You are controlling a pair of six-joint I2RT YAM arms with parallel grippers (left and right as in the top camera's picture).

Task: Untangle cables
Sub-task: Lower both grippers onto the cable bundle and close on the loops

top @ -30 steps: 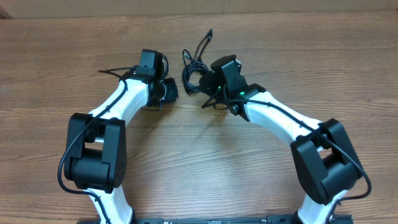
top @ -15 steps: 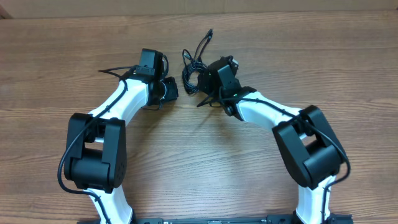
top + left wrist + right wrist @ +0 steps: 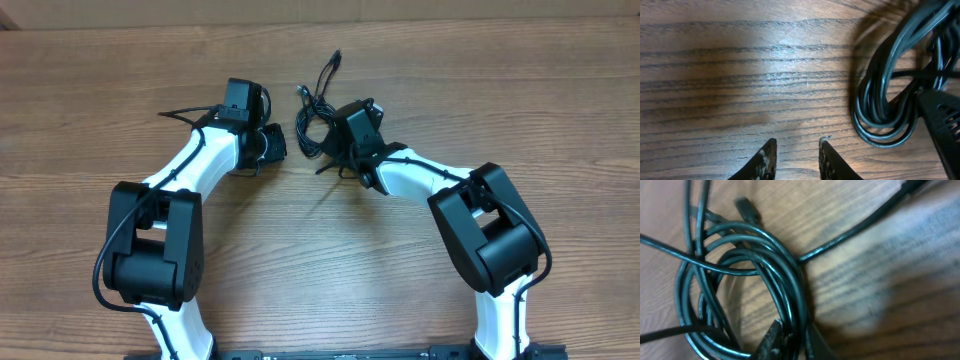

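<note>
The cables (image 3: 312, 122) lie as a small black coiled bundle at the table's far middle, with loose ends (image 3: 331, 66) trailing away from me. In the right wrist view the coil (image 3: 765, 255) fills the left half of the frame. My right gripper (image 3: 792, 340) is shut on several of its strands at the coil's near edge, and a small plug (image 3: 746, 209) shows at the top. From overhead, the right gripper (image 3: 330, 140) sits on the bundle. My left gripper (image 3: 797, 145) is open over bare wood with nothing between its fingers, and the coil (image 3: 880, 110) lies to its right. Seen from above, the left gripper (image 3: 272, 146) stands just left of the bundle.
Both white arms reach inward from the near edge, left arm (image 3: 195, 165) and right arm (image 3: 430, 180). The right gripper's black body (image 3: 942, 120) shows at the right edge of the left wrist view. A thicker black wire (image 3: 185, 115) runs along the left arm.
The right arm lowered onto the coil and its jaws closed on the strands. The left arm and gripper have stayed where they were.
</note>
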